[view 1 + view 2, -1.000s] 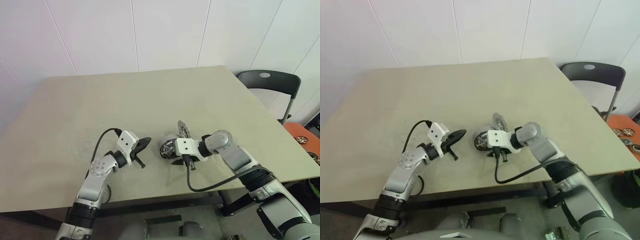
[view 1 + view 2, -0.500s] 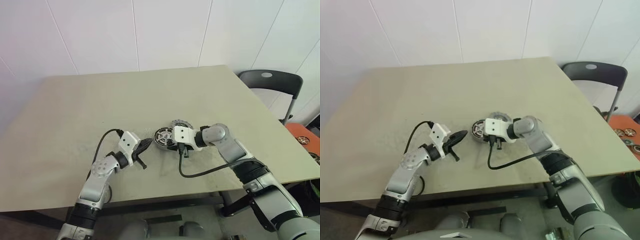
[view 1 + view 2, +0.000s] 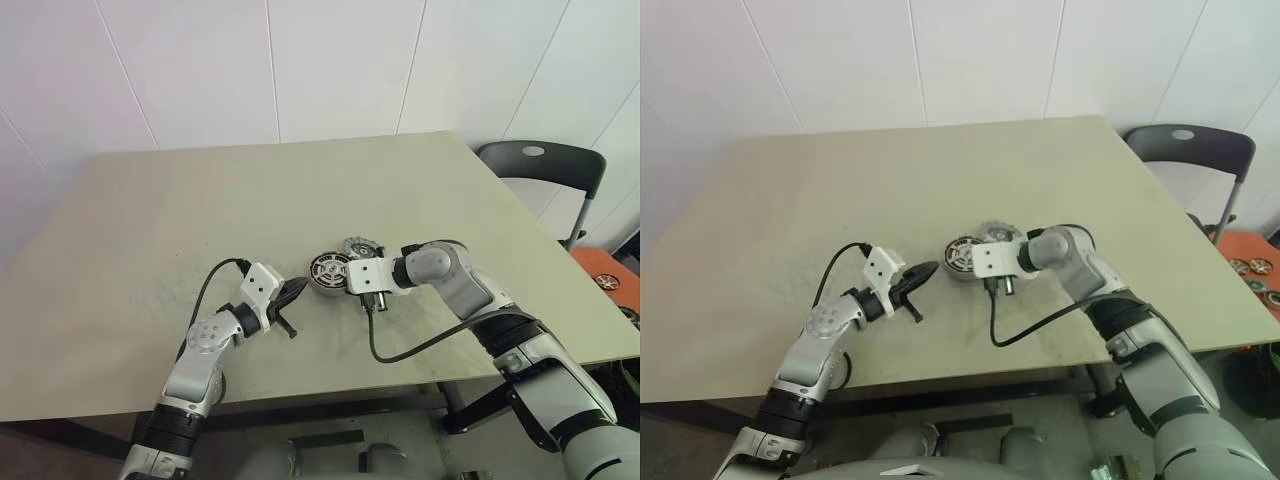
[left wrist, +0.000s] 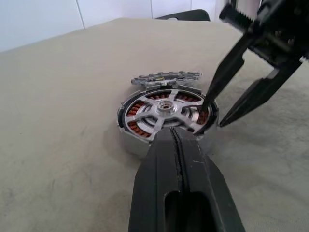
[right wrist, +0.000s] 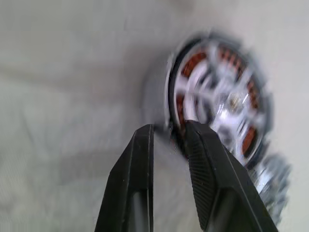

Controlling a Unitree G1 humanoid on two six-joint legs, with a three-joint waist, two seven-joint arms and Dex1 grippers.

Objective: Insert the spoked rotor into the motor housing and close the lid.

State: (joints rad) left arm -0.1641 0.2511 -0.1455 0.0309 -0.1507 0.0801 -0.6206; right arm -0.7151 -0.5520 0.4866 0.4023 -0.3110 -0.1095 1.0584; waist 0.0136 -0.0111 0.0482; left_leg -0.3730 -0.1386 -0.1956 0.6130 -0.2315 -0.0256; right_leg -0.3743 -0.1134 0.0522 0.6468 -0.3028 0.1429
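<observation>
I'm watching the right gripper (image 4: 211, 110) setting the housing (image 4: 166, 118) flat on the table (image 3: 300, 200), one finger inside the rim and one outside, so it is pinching the wall. The rotor (image 4: 162, 107) is sitting inside it, spokes up over the copper windings, so insertion looks done. A second ago the housing was tilted on edge under that gripper; now it is lying level and a little farther from me. The lid (image 4: 166, 77) is lying just behind the housing, possibly touching it; the blur is hiding that. My left gripper (image 4: 179, 157) is staying closed and empty, tips just short of the housing.
</observation>
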